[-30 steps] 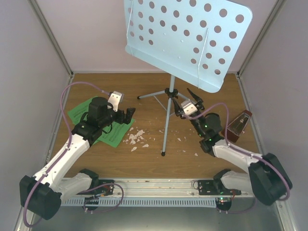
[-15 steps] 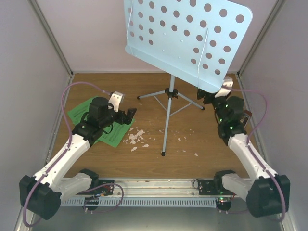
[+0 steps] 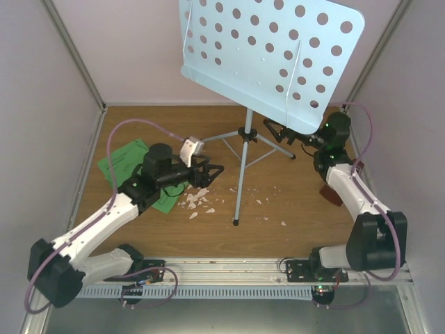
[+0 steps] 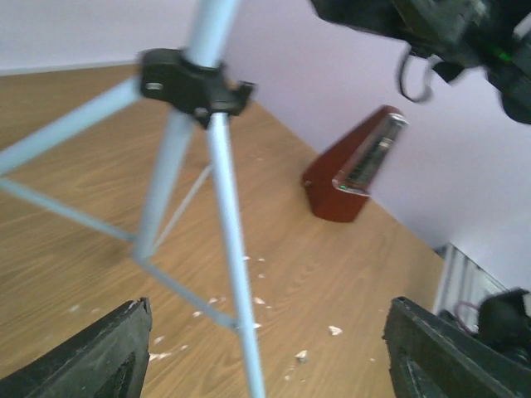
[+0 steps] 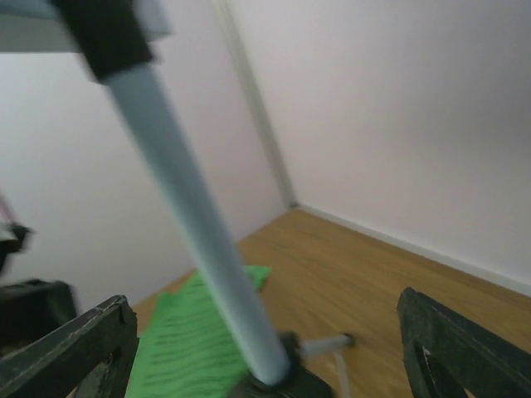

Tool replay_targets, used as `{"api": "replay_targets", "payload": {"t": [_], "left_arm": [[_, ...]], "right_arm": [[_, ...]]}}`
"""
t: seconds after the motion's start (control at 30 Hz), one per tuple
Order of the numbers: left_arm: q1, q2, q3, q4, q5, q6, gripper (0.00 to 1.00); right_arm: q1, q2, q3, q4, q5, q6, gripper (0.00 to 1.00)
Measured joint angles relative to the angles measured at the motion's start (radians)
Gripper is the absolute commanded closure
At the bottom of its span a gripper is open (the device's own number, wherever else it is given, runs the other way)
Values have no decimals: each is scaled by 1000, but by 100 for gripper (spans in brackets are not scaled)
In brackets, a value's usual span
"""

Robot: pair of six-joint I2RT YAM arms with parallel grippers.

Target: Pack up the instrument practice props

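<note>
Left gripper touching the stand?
Apart. Left wrist view: the stand's leg runs between the left gripper's open fingers, with bare table showing on both sides of it.

We see a brown wood-grain tabletop (image 3: 306,209) closed in on three sides by plain, pale lilac-white walls: a back wall (image 3: 132,56), a left wall (image 3: 35,139) and a right wall (image 3: 410,139). Slim grey metal posts (image 3: 74,52) run up the two back corners. Along the near edge lies a metal rail (image 3: 229,265), then a grey ledge (image 3: 222,316). The light is soft and even.
</note>
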Motion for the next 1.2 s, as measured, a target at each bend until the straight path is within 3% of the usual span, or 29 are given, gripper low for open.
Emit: {"api": "replay_targets", "payload": {"t": [0.27, 0.63, 0.73, 0.93, 1.1, 1.2], "left_arm": [[-41, 168, 2, 174, 132, -72, 46], [-61, 392, 135, 223, 171, -59, 46], [-63, 446, 167, 226, 173, -50, 52], [-64, 541, 230, 222, 174, -27, 54], [-64, 579, 257, 221, 173, -19, 64], [-64, 593, 266, 220, 171, -8, 71]], "right_arm": [[100, 103, 143, 162, -172, 5, 33], [107, 233, 269, 222, -217, 2, 50], [111, 249, 293, 228, -231, -2, 54], [122, 287, 334, 254, -250, -3, 62], [128, 310, 349, 286, -265, 11, 68], [130, 320, 349, 303, -274, 16, 76]]}}
